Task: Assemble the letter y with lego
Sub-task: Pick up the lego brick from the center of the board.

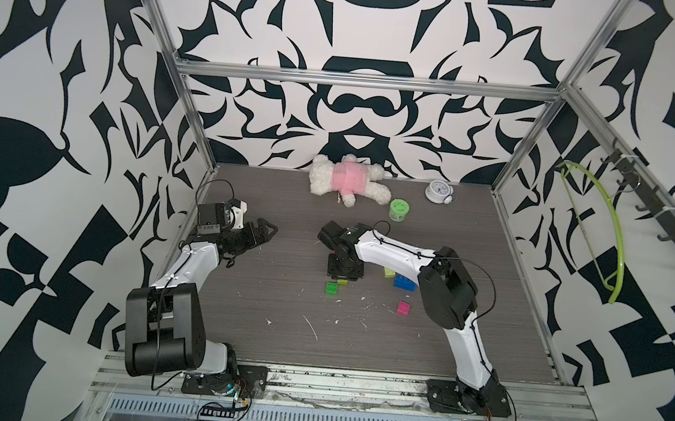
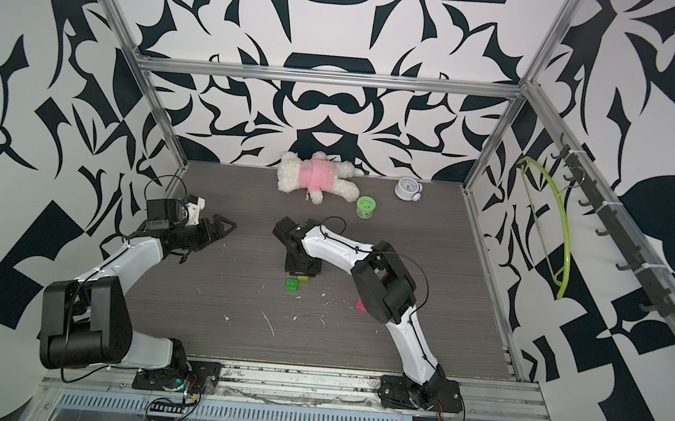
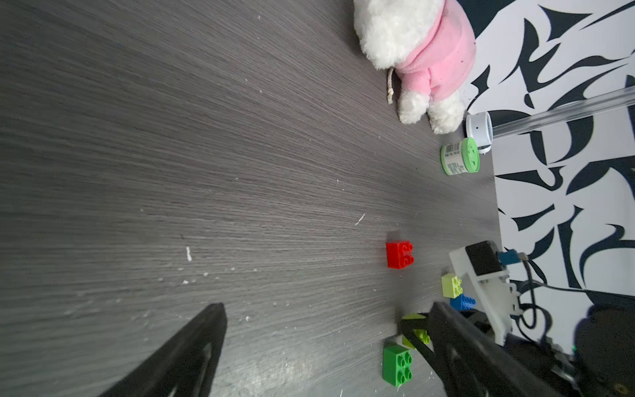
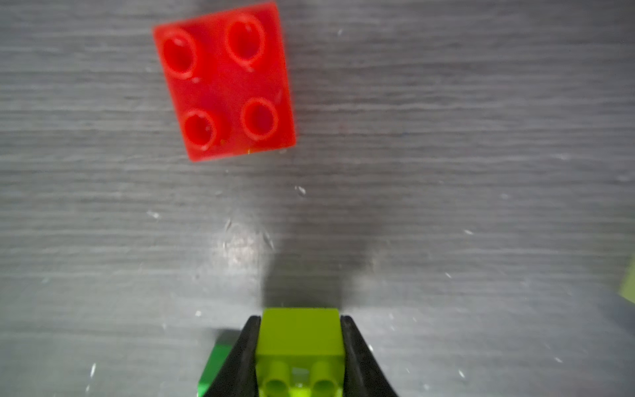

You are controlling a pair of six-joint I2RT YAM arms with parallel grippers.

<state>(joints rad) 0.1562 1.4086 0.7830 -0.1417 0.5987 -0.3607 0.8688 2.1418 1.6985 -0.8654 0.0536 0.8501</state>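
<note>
**Operator:** While both arms stand over the tabletop (image 1: 274,339), what is the condition of the left pincer (image 1: 271,228)?

**Technician:** Jaws spread wide, nothing between them. It hangs at 10 o'clock from the tabletop centre, well apart from every brick.

**Operator:** Locate the bricks, with 12 o'clock toward the back wall.

**Technician:** The green brick (image 1: 331,288) lies near the centre. The right pincer (image 4: 300,319) stands just at its 1 o'clock, with its jaws clamped on the sides of a yellow-green brick (image 4: 300,337). In both top views the wrist covers most of that grip. The red brick (image 4: 225,80) lies studs up, apart from the gripped one. At 3 o'clock from the right pincer sits the blue brick (image 1: 404,282), with a second yellow-green brick (image 1: 388,272) just beside it at its 10 o'clock. The pink brick (image 1: 403,307) lies alone at 6 o'clock from the blue brick.

**Operator:** Other items?

**Technician:** Along the 12 o'clock edge are a plush toy (image 1: 347,179), a green jar (image 1: 398,210) and a clock (image 1: 437,192).
</note>
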